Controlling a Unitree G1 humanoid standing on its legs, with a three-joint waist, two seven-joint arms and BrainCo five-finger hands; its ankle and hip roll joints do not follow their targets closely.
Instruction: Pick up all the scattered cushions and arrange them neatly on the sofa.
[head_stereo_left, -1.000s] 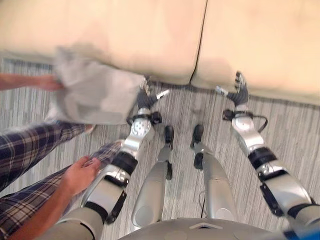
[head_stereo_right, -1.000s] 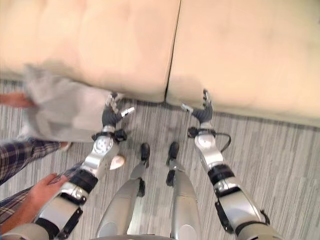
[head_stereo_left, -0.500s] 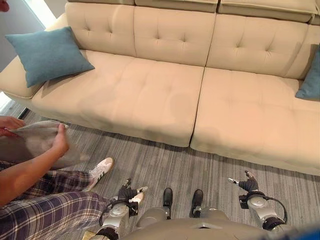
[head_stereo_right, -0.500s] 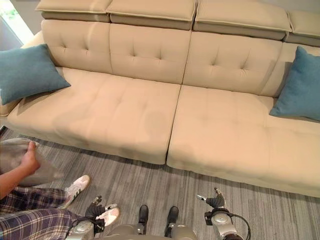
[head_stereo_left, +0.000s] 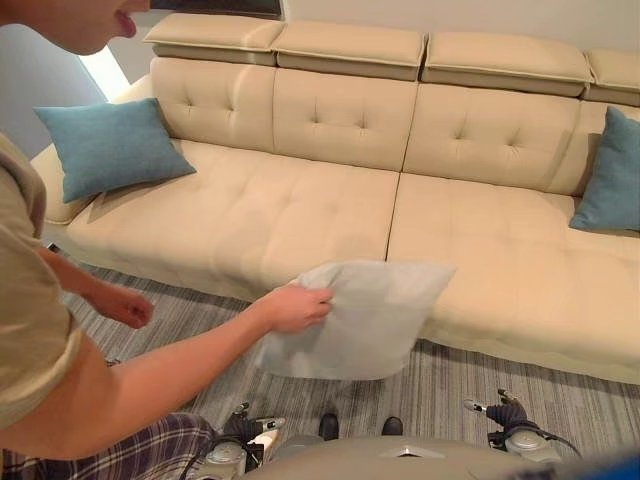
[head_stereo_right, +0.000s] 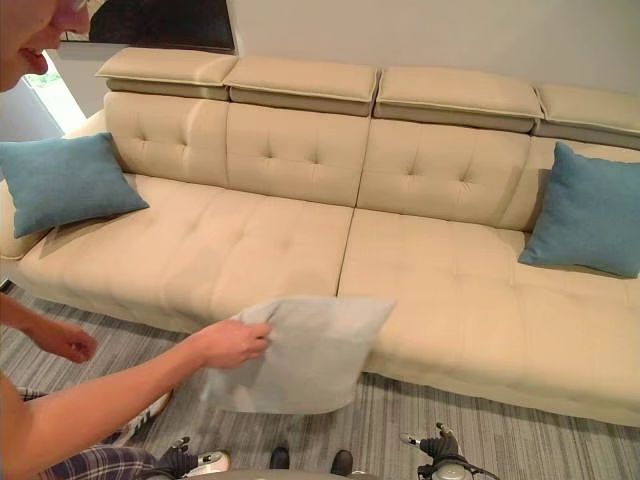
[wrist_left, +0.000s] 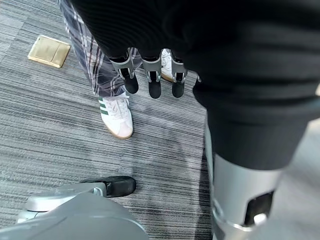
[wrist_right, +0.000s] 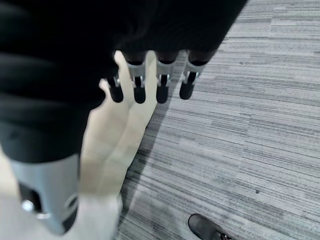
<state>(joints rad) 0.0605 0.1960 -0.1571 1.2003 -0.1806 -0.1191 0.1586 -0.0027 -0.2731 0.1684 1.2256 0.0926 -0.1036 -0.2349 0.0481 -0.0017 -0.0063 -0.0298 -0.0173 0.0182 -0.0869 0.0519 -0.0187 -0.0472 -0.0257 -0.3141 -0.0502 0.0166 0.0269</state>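
A person's hand holds a light grey cushion up in the air in front of the beige sofa, over the carpet. One blue cushion leans at the sofa's left end and another blue cushion at its right end. My left hand hangs low at the bottom, open and empty, fingers straight over the floor. Down near the floor on the other side, my right hand is also open, with its fingers holding nothing.
The person leans in from the left, an arm stretched across the grey striped carpet. Their white shoe and plaid trouser leg are close to my left hand. A small gold plate is set in the floor.
The view has lifted to take in the whole sofa. The person has swung the grey cushion from the far left to the middle, before the sofa. My hands stay low.
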